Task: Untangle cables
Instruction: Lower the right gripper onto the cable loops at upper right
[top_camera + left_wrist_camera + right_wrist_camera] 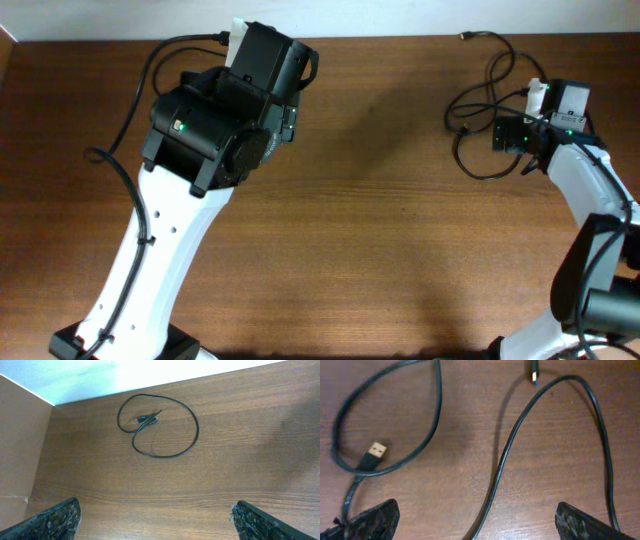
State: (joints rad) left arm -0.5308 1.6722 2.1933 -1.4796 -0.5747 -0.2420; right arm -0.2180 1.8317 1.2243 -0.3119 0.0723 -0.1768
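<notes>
Brown wood-grain tabletop (380, 230), with a pale wall along its far edge.

Left fingers (52, 521): spread wide with nothing between them, held well above the surface. Ahead of them and well apart lies one black cable (195, 430), coiled in a loose flat ring. Its two plugs (147, 419) lie together inside the ring.

Right fingers (375, 520): also wide apart and holding nothing, close over the surface. More cables (485, 177) lie directly ahead of and between them. One cord (437, 415) forms a loop ahead of the finger at the view's left and runs down close beside that fingertip. A flat USB plug (372, 455) rests inside the loop. A second cord (507, 450) rises from between the fingers, arcs across and descends towards the other finger. A small gold-tipped plug (534, 374) lies just beyond the arc. Where these cords cross cannot be told.
</notes>
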